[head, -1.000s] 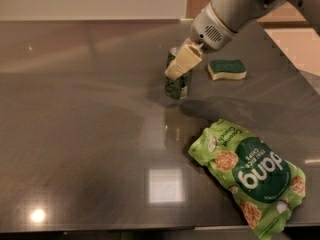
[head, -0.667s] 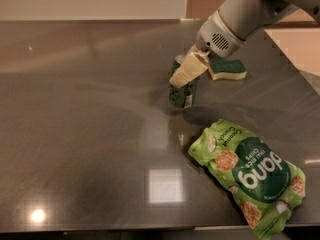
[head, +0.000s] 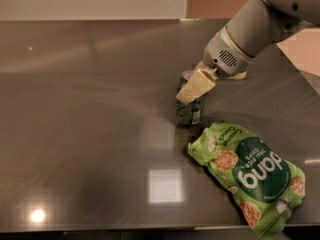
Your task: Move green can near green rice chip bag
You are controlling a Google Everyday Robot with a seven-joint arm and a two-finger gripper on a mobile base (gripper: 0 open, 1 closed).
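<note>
The green can point(head: 190, 112) is a small dark green drink can, upright on the dark table just above the upper left corner of the green rice chip bag point(head: 251, 175). The bag is light green and crinkled with a dark circle and white lettering, lying flat at the front right. My gripper point(head: 193, 88) comes down from the upper right, its cream-coloured fingers point(head: 196, 86) opening around the can's upper part. A small gap separates the can from the bag. I cannot tell whether the can's base touches the table.
The dark reflective table point(head: 90, 134) stretches to the left and front. My white arm point(head: 250, 31) crosses the upper right and hides what lies behind it. The table's right edge point(head: 305, 74) runs close to the arm.
My gripper has carried the green can forward and to the right, toward the chip bag. The arm now covers the yellow sponge that showed before. The bag has not moved.
</note>
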